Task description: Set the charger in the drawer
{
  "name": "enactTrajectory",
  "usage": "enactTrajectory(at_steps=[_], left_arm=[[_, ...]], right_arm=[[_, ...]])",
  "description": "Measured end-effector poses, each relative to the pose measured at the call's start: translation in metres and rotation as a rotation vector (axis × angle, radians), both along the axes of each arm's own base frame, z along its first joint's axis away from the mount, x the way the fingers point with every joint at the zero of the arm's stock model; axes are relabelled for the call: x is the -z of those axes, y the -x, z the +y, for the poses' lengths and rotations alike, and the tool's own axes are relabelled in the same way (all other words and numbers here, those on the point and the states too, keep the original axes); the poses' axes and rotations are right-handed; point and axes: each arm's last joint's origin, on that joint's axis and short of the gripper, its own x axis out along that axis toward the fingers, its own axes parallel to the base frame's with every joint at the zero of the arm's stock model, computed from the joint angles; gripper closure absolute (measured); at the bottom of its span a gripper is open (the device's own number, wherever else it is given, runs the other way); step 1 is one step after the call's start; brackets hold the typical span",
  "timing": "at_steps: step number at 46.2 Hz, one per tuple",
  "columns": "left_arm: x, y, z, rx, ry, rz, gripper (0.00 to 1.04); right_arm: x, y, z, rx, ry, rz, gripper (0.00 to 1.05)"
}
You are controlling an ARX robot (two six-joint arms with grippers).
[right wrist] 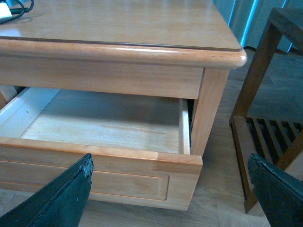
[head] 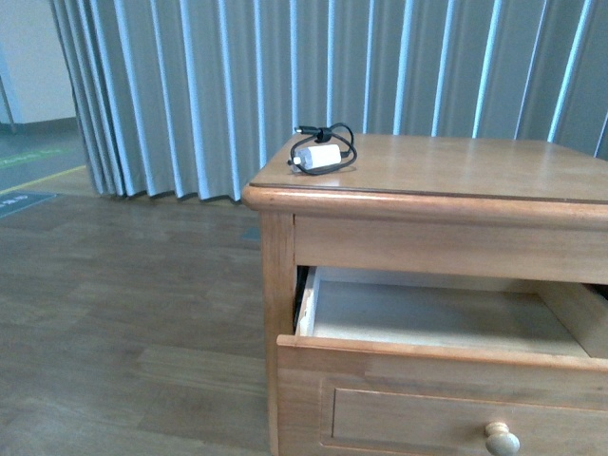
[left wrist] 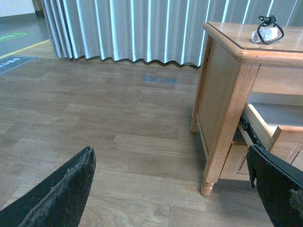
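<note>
Charger (head: 321,155) rests on the cabinet (head: 475,166) top's left front corner, above the pulled-out drawer (head: 427,350), on the side of the left gripper (left wrist: 169,156); it and the right gripper (right wrist: 170,161) both gape wide, empty.

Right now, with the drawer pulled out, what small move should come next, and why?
Probably bring the left hand, open and empty, up toward the charger: it lies on the cabinet top near its left front corner, and the drawer below already stands open.
</note>
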Motion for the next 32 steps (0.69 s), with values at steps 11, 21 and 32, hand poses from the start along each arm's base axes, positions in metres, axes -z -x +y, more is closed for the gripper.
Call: enactTrajectory(at_steps=[11, 21, 32], left_arm=[[0.0, 0.0, 0.0, 0.0, 0.0, 0.0, 0.06], [0.0, 0.0, 0.0, 0.0, 0.0, 0.0, 0.06], [0.0, 0.0, 0.0, 0.0, 0.0, 0.0, 0.06]], right_arm=[[-0.006, 0.031, -0.032, 0.04, -0.131, -0.023, 0.08], [-0.007, 0.033, -0.033, 0.049, -0.146, -0.032, 0.08], [-0.007, 0.035, -0.022, 0.058, -0.043, -0.152, 0.3]])
